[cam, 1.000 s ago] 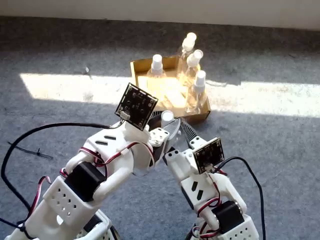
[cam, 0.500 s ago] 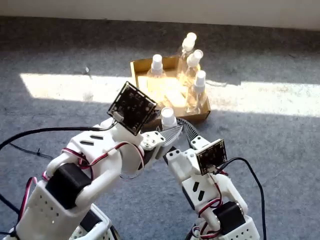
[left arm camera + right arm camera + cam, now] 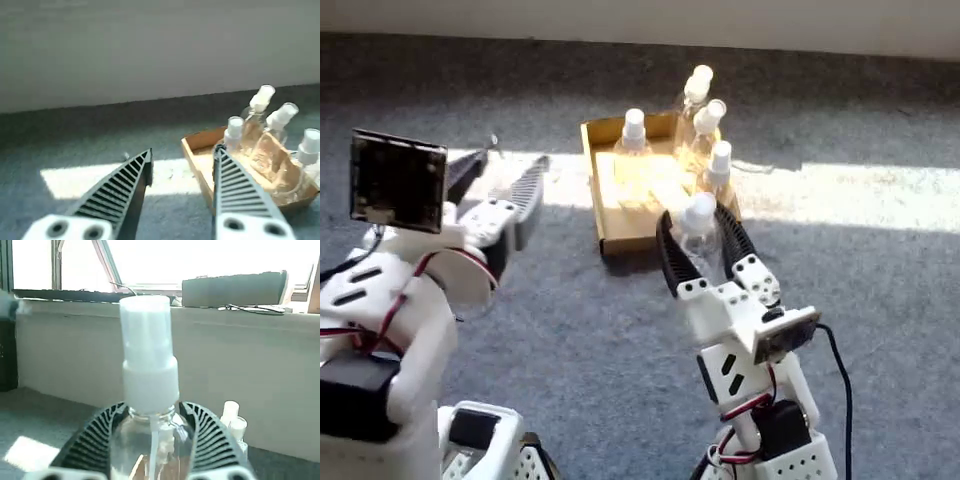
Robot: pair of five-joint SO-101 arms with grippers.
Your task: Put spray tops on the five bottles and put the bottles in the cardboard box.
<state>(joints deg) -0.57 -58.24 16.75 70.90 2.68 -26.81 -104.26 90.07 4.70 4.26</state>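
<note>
Bottle [image 3: 698,228], spray top fitted, hangs in my right tool [image 3: 690,213], clenched around its shoulder just under the cap, above the near right corner of the cardboard box [image 3: 592,175]. The box sits toward the far edge of the carpet [image 3: 570,330]. Four other bottles [image 3: 633,133], all capped, crowd its far and right sides. My left tool [image 3: 183,151] is released, holding nothing, and sits well apart toward the left edge. The nearest capped bottle stands just beyond the held one, so lowering it off-line could knock that one into the rest. I also judge that the base may catch the box's near wall, or that letting go too high may tip the bottle out.
</note>
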